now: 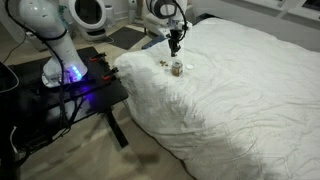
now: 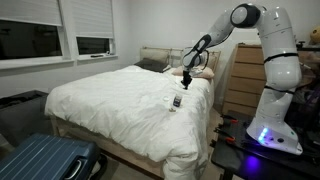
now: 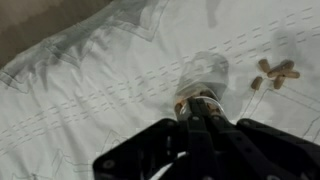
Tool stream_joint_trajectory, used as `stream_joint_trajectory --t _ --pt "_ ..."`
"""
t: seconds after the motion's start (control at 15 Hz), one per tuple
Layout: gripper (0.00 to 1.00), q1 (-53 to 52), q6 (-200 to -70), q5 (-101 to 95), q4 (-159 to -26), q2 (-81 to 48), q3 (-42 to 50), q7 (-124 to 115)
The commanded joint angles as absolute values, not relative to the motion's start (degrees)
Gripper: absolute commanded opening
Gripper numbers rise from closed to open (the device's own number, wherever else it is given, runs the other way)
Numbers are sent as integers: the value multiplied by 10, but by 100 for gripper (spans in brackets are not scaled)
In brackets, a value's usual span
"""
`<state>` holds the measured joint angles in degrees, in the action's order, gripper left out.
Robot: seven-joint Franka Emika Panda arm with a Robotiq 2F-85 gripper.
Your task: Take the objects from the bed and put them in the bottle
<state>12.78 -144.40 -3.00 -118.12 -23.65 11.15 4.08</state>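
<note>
Black gripper (image 3: 200, 108) fills the near edge of the wrist view, fingers pinched tight together, no gap showing. A brownish speck sits at the tips, but can't tell if a bit is held betw. them (blur). Just past the tips is the bottle (image 3: 207, 78): small, short, jar-like, hazy and pale here, w/ tan-brown bits inside, right at the fingertips. Key relation: the bottle sits almost straight under the fingers. Both exterior views show it upright, long axis vertical, mouth up, w/ the gripper (image 1: 175, 44) hanging just above it, pointing down and not touching. Judgement: any release needs only fine centring over the mouth, w/ little room for error since the opening is small. Objects (image 3: 275, 72) are a loose cluster of tiny tan-yellow bits, stubby and matte, lying on the fabric near the bottle and off to its side, apart from the fingers. Bed (image 3: 80, 90) is white quilted cloth w/ stitched lines, soft and rumpled, so the bottle could tip if nudged. Farther out, an exterior view shows the white arm (image 2: 265, 40) reaching over from its base, a blue suitcase (image 2: 45, 160) on the floor and a wooden dresser (image 2: 240, 85) at the back.
</note>
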Motion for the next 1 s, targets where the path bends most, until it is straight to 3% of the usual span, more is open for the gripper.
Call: stream_joint_trajectory --t 0.0,0.73,0.8,0.93 --pt "0 147 -1443 -6 -1141 -270 90 75" --pt "0 160 -1434 3 -1075 -335 71 79" --pt "26 160 -1435 3 -1073 -339 70 79" --pt "33 161 -1435 3 -1070 -340 70 78"
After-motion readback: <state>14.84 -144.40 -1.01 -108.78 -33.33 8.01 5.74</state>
